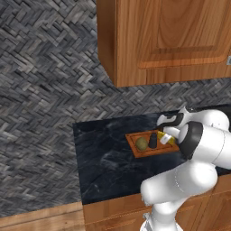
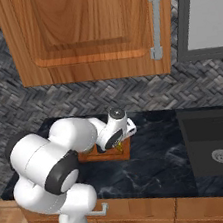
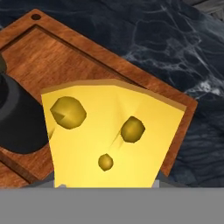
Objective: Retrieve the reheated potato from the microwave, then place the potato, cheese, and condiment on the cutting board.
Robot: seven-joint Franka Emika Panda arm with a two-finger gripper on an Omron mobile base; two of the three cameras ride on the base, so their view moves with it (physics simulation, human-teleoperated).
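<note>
The cutting board (image 1: pixel 145 154) lies on the dark counter with the olive potato (image 1: pixel 142 143) at its left end and the black condiment (image 1: pixel 153 140) bottle next to it. My gripper (image 1: pixel 167 136) hovers low over the board's right end, shut on the yellow cheese (image 1: pixel 168 140). In the hand view the cheese (image 3: pixel 109 135) wedge hangs close in front of the camera, over the cutting board (image 3: pixel 87 65) near its corner, with the condiment (image 3: pixel 17 118) beside it. The wedge hides the fingertips. In the right base view a window's edge shows at the upper right.
A wooden wall cabinet (image 2: pixel 91 30) with a metal handle hangs over the counter. A dark sink (image 2: pixel 215 151) is set into the counter to the right of the board. The counter's left edge (image 1: pixel 77 162) drops to the herringbone wall.
</note>
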